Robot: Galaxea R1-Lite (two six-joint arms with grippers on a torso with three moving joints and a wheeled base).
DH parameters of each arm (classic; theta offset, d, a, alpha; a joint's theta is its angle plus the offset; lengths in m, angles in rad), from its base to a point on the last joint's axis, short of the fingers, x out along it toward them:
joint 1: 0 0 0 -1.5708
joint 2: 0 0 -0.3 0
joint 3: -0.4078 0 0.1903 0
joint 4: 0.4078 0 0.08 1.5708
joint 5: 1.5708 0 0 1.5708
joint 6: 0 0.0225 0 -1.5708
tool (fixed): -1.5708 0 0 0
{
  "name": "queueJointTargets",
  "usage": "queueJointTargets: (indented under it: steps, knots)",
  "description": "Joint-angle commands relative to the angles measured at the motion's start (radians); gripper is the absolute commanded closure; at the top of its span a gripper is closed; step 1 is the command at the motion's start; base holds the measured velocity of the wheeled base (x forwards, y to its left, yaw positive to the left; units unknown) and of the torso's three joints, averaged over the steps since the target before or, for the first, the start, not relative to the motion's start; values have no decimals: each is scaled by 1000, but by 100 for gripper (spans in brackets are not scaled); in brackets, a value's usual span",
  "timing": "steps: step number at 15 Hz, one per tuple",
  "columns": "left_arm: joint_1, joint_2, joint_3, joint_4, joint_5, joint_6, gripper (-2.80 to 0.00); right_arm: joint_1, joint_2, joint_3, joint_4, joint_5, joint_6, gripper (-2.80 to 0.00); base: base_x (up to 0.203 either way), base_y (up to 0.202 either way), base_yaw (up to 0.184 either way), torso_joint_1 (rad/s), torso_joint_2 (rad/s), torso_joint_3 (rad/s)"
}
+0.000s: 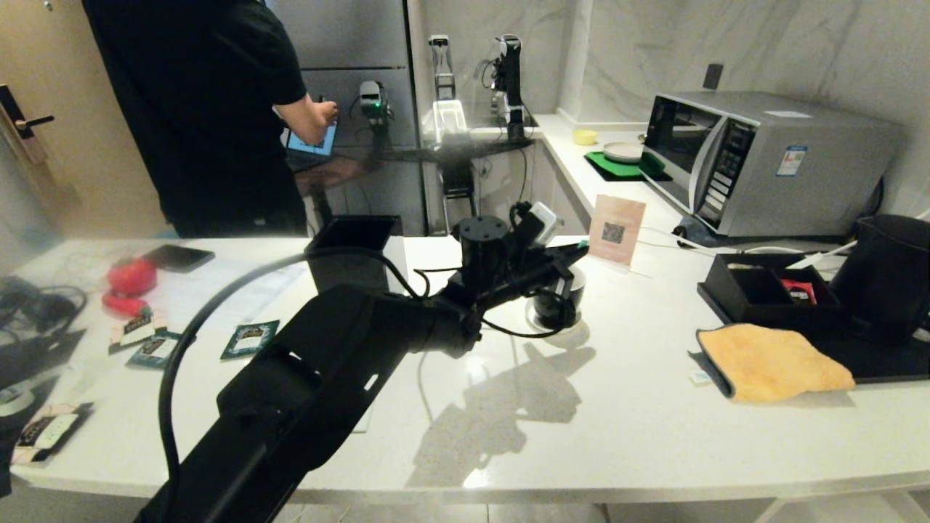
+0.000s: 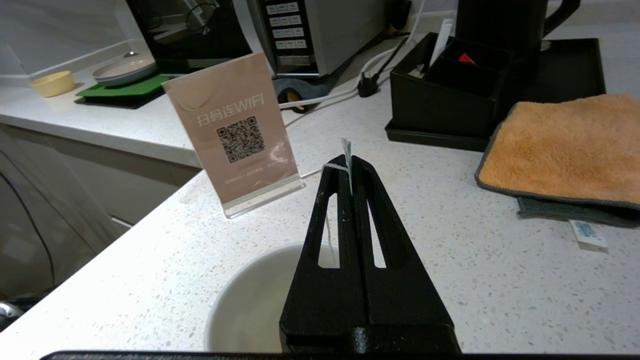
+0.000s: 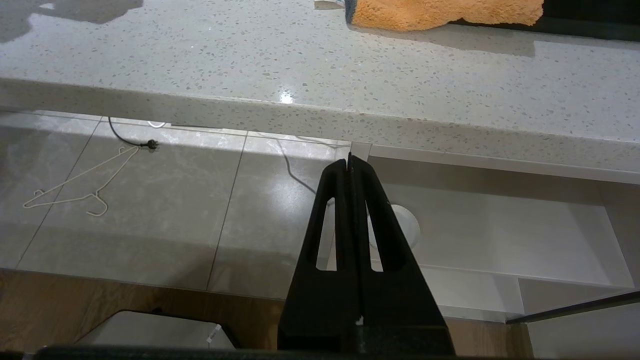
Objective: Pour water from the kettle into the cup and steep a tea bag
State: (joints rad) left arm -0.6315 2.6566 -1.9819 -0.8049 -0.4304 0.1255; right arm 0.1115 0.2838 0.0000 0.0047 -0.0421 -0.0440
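Observation:
My left gripper [image 1: 580, 252] reaches over the cup [image 1: 565, 303], a small black mug with a white inside [image 2: 250, 300] on a white saucer. Its jaws [image 2: 348, 161] are shut on the tea bag's paper tag [image 2: 346, 149]. A thin white string [image 2: 329, 231] hangs from the tag down into the cup. The bag itself is hidden. The kettle [image 1: 888, 276], large and matte black, stands on a black tray at the far right of the counter. My right gripper [image 3: 349, 162] is parked shut and empty near the counter's front edge.
A QR-code sign [image 1: 616, 229] stands just behind the cup. An orange cloth [image 1: 771, 361] and a black organiser box [image 1: 763, 290] lie by the kettle, with a microwave [image 1: 770, 160] behind. A black square box [image 1: 352, 250] and tea packets [image 1: 251, 338] sit left. A person [image 1: 211, 109] stands at back left.

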Motion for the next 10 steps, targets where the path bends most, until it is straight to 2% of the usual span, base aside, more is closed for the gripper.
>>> queueJointTargets:
  steps: [1,10]
  knots:
    - [-1,-11,0,0,1,0,0,0,1,0,0,0,0,0,0,0,0,0,0,0]
    - [5,-102,0,42,9,-1,0,0,1,0,0,1,-1,0,0,0,0,0,0,0]
